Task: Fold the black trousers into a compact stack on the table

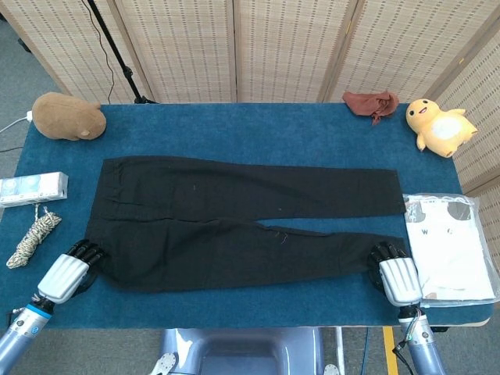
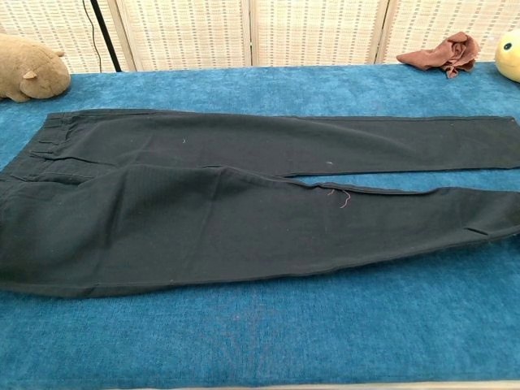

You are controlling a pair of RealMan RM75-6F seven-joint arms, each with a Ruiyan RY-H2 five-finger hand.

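Note:
The black trousers (image 1: 234, 219) lie flat across the blue table (image 1: 258, 129), waist at the left and leg ends at the right. The two legs are slightly spread; the chest view shows them (image 2: 244, 203) filling the middle. My left hand (image 1: 69, 273) is at the near left corner of the waist, its dark fingers curled onto the cloth edge. At the near right, my right hand (image 1: 396, 275) has its fingers curled over the hem of the near leg. The fingertips blend into the black fabric. Neither hand shows in the chest view.
A brown plush (image 1: 69, 117) sits at the far left, with a white box (image 1: 33, 187) and a coiled rope (image 1: 35, 234) along the left edge. A reddish cloth (image 1: 371, 103) and a yellow duck (image 1: 439, 125) lie far right. A bagged white garment (image 1: 453, 250) lies beside my right hand.

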